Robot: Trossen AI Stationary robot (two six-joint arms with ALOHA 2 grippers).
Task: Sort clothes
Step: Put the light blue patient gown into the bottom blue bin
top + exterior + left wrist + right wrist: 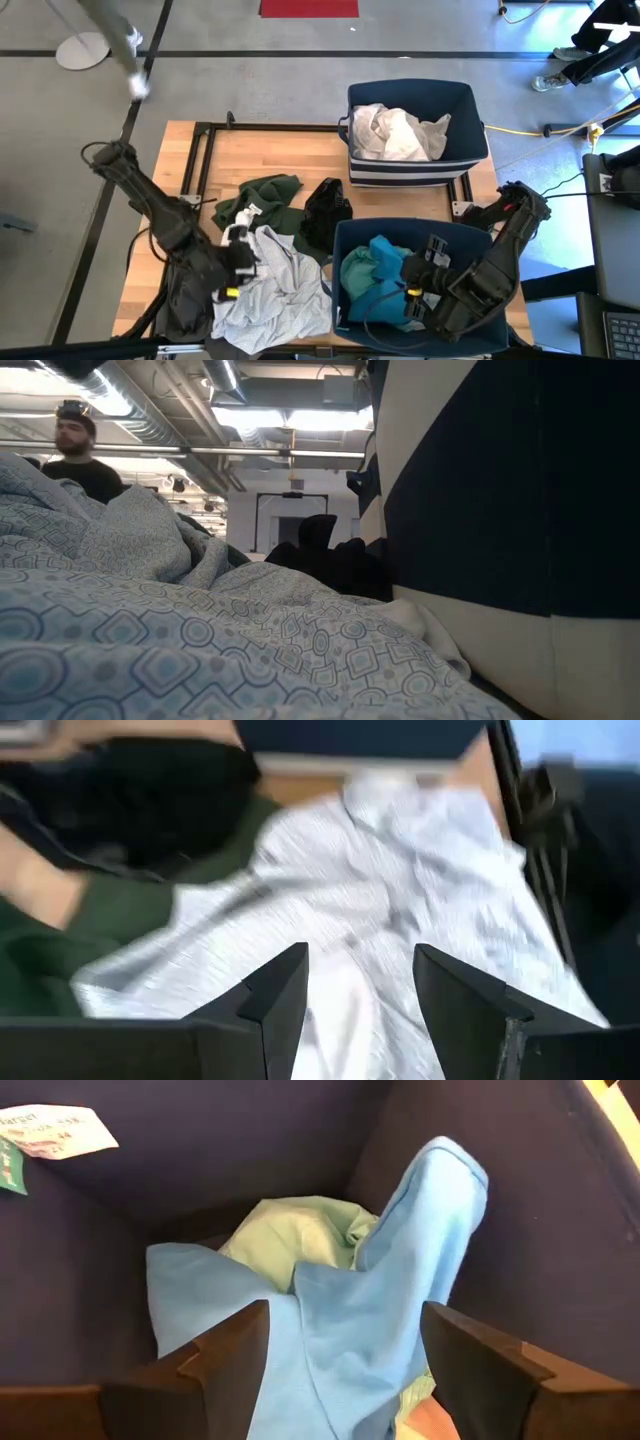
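Note:
A light grey patterned garment lies spread on the table's near left, and fills the low view. My left gripper moves part open well above it. A dark green garment and a black one lie behind it. My right gripper is open inside the near navy bin, where a teal blue garment lies. A turquoise garment lies beside that one. White and pale clothes lie in the far navy bin. My right gripper points down into the near bin at the teal blue garment, its fingers open. I cannot tell whether the fingers touch the cloth. The garment rests on the bin's floor, one end leaning up against the bin's wall.
A dark charcoal garment lies at the near left under the left arm. The near bin's navy and white wall stands close beside the grey garment. Bare wood shows at the table's far left. A person stands beyond the table.

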